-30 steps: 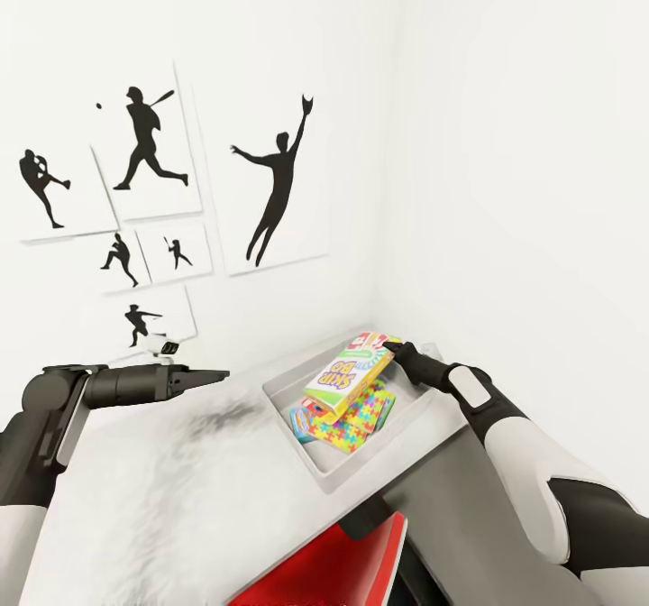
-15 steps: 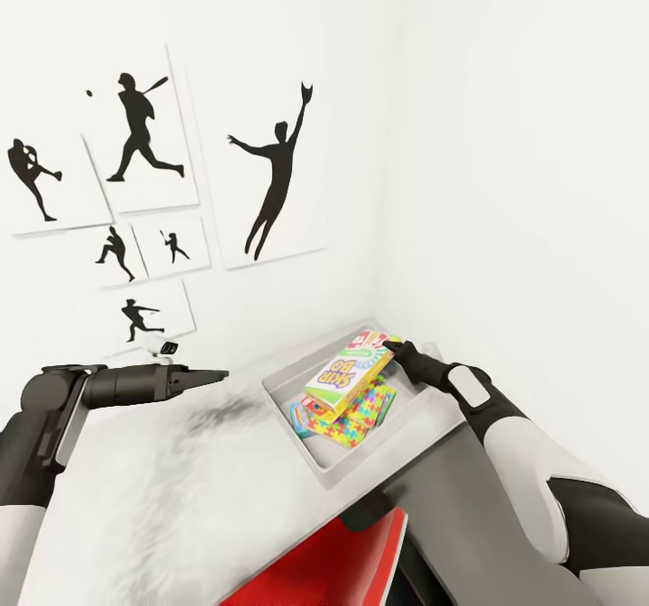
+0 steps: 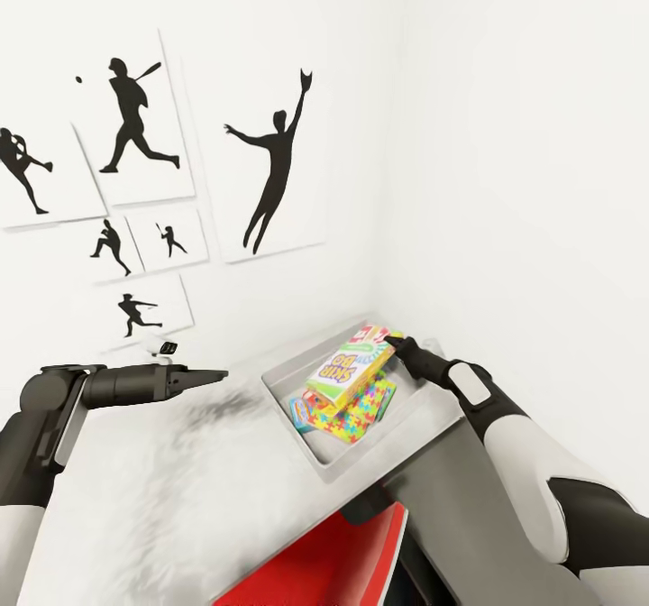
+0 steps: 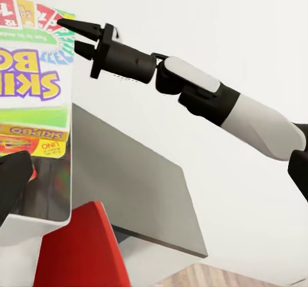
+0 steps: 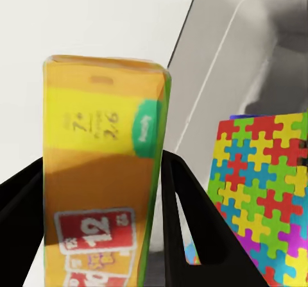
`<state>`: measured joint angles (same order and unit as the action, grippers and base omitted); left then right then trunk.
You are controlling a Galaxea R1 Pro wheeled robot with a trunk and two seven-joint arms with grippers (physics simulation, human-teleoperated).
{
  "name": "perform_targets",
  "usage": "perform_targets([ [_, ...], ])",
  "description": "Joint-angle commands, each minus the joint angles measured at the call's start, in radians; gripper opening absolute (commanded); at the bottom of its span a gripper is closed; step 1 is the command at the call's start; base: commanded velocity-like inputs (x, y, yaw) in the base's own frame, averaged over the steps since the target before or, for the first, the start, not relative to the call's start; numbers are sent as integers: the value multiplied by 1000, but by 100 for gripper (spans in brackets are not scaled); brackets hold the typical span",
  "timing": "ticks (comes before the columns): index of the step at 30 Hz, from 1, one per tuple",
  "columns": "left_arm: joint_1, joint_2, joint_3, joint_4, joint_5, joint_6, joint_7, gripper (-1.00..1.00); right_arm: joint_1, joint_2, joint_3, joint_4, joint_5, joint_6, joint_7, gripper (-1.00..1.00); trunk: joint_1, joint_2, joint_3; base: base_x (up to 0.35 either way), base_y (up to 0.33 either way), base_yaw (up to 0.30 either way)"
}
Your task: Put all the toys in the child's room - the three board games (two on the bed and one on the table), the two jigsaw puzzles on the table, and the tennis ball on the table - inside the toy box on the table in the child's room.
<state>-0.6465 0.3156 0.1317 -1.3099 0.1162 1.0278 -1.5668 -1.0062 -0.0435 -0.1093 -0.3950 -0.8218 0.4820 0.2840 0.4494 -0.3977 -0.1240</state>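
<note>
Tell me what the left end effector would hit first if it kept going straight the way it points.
Probably the SKIP-BO box that the right end effector holds tilted over the toy box. The left end effector points across the table toward it, though depth is unclear.

Head camera high, looking down; wrist cameras close; all share SKIP-BO box [image 3: 350,368].

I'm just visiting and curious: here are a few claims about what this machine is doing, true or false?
1. The right gripper holds the SKIP-BO box. True.
2. The SKIP-BO box lies flat on the floor. False: it is tilted above the toy box.
3. A jigsaw puzzle is in the toy box. True.
4. The left gripper holds a ball. False: it holds nothing, over the table.
</note>
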Motion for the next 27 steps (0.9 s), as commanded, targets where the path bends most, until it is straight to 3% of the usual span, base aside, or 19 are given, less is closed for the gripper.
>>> perform_targets([
  [1,-1,0,0,0,-1,11,-4,100,-1,1,-5,-16,0,8,1,-100,1,-2,-4,0,0,0],
  [7,-1,0,0,0,0,10,-4,100,0,1,-2,-55,1,7,1,-100,1,-2,-14,0,0,0],
  [15,-1,2,0,0,0,10,-4,100,0,1,49,-59,0,7,0,-100,1,-2,-27,0,0,0],
  [27,-1,2,0,0,0,9,-4,100,-2,-1,54,-60,0,7,0,-100,1,-2,-47,0,0,0],
])
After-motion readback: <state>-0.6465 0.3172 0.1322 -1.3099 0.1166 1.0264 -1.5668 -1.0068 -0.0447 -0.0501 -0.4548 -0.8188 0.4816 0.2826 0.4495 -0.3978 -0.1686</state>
